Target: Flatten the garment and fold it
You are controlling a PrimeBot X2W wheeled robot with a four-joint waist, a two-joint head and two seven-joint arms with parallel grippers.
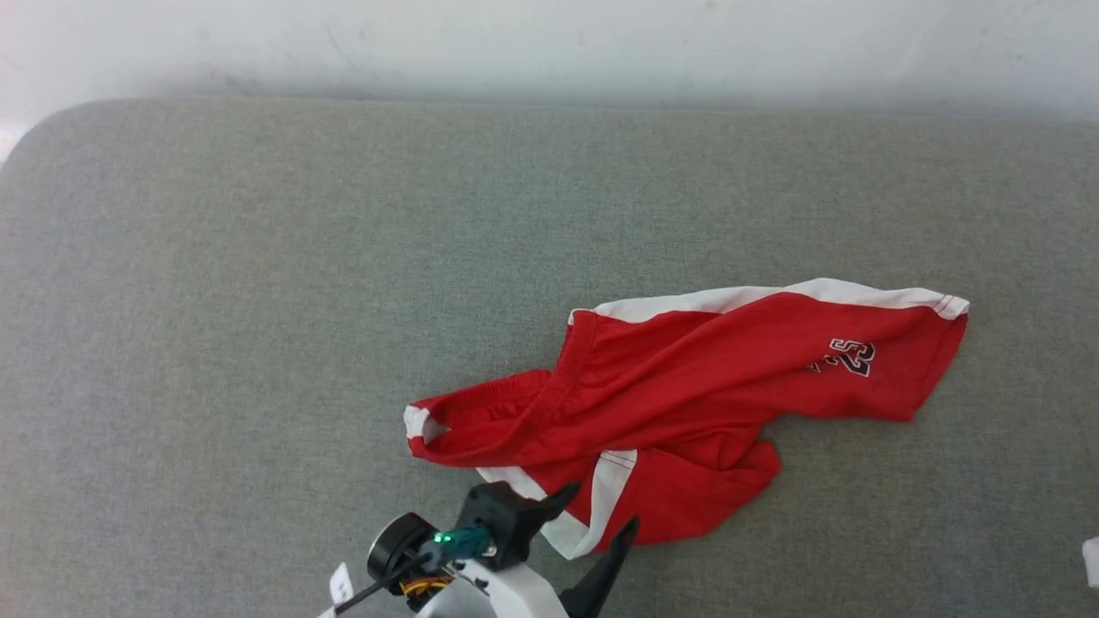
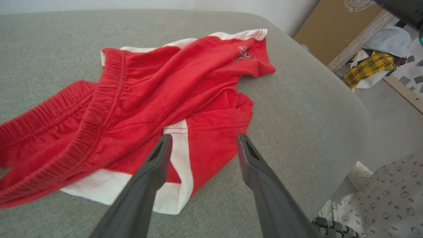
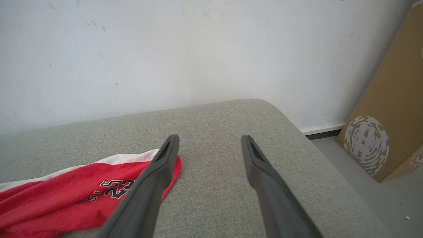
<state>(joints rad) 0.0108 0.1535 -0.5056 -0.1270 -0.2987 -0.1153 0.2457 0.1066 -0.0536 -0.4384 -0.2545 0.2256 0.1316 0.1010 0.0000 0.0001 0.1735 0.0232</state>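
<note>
Left claw, jaws spread and empty, hovers over the near white-trimmed hem of the crumpled red shorts, whose long axis runs rightward across the grey cushion toward the right claw, likewise open, beside the "23" leg.

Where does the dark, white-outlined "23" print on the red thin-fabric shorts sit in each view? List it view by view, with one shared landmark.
Head view: the print sits right of centre, on the spread leg of the red shorts.
Left wrist view: upper centre, small, near the far leg end.
Right wrist view: lower left.
Shared landmark: the white trim running just beyond the print.
</note>
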